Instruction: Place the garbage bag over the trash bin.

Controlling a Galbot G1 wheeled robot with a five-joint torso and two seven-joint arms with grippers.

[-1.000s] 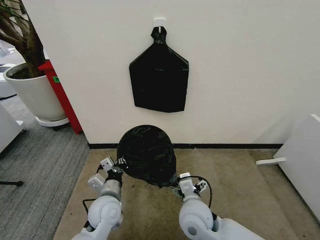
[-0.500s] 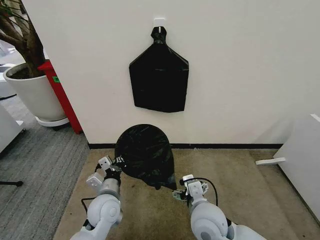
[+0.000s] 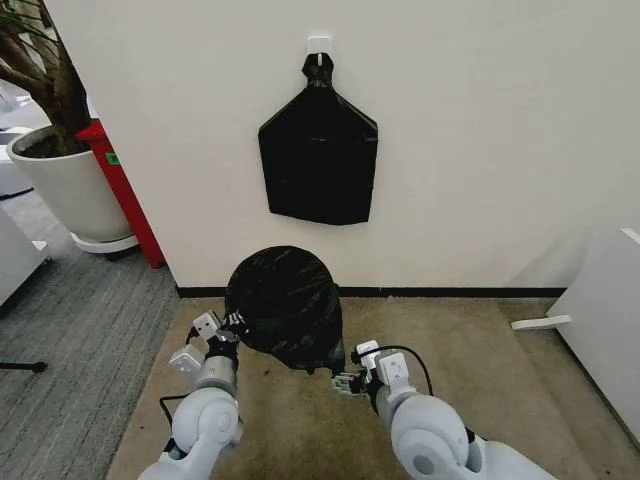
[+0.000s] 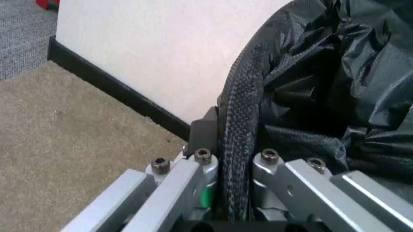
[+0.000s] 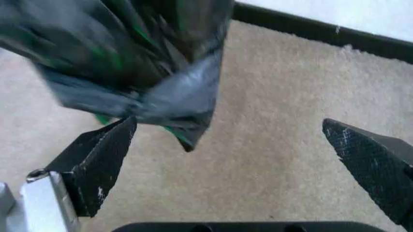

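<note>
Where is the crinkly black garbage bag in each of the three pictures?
Head view: the garbage bag sits in the middle, low against the wall, between the two arms.
Left wrist view: it fills one side, its edge pinched in the left end effector.
Right wrist view: a loose corner hangs by one finger of the open right end effector.
Shared landmark: the black baseboard where wall meets carpet.

Left arm: raised low at the robot's left, forearm angled forward and inward.
Left gripper (image 3: 232,326): fingers (image 4: 240,145) pressed together on the edge of the garbage bag (image 3: 284,305).
Right arm: bent at the robot's right, wrist turned toward the centre.
Right gripper (image 5: 232,154): fingers (image 5: 103,162) spread wide apart, gripping nothing, just below the bag's hanging corner.
</note>
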